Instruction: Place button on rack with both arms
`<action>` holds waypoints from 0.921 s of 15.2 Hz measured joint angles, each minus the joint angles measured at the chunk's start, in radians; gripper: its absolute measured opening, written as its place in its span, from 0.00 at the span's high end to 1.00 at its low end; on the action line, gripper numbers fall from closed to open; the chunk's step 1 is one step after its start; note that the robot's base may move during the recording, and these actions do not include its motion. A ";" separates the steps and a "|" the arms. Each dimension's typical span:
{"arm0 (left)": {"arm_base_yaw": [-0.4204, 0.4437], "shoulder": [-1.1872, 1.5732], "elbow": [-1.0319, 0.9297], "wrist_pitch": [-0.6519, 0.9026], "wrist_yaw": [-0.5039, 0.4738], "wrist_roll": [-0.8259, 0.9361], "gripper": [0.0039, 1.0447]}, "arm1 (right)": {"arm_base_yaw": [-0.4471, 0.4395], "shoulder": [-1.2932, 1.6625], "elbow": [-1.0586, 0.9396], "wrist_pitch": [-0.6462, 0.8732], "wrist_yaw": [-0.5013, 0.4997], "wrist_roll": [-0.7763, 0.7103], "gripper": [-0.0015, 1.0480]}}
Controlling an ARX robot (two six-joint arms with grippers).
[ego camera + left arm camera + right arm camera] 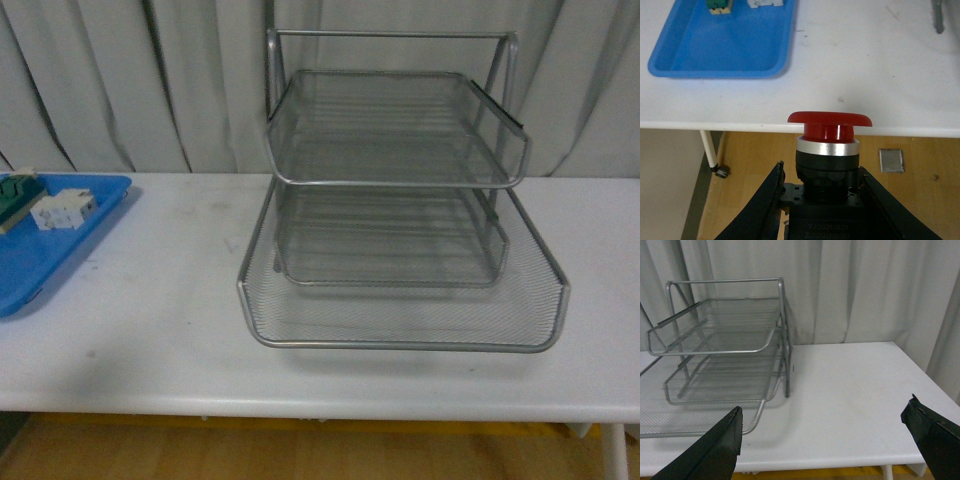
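The button [829, 150], with its red mushroom cap, silver ring and dark block body, is clamped between the black fingers of my left gripper [821, 175], held above the table's front edge. The rack [400, 200], a silver wire-mesh three-tier tray, stands mid-table in the front view with its bottom shelf pulled forward. The same rack [715, 350] appears in the right wrist view, beside my right gripper [825, 425], which is open over bare table with nothing between its fingers. Neither arm shows in the front view.
A blue plastic tray [40, 250] lies at the table's left end, holding a green-topped block [15, 195] and a white block [62, 210]. That blue tray [720, 50] also shows beyond the button. Grey curtains hang behind the white table [150, 330].
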 joint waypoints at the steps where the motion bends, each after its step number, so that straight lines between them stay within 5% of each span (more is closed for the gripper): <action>1: 0.000 0.000 0.000 -0.001 0.000 0.000 0.64 | 0.000 0.000 0.000 0.000 0.000 0.000 0.06; 9: -0.002 0.000 0.000 0.000 0.003 0.000 0.65 | 0.001 0.000 0.000 0.000 0.003 0.000 0.06; 10: -0.024 0.000 -0.046 0.152 -0.048 0.039 0.65 | 0.001 0.000 0.000 0.000 0.003 0.000 0.06; 12: -0.227 0.197 -0.059 0.522 -0.142 0.227 0.65 | 0.001 0.000 0.000 0.000 0.000 0.000 0.06; 14: -0.386 0.423 0.071 0.686 -0.107 0.287 0.65 | 0.001 0.000 0.000 -0.001 0.000 0.000 0.06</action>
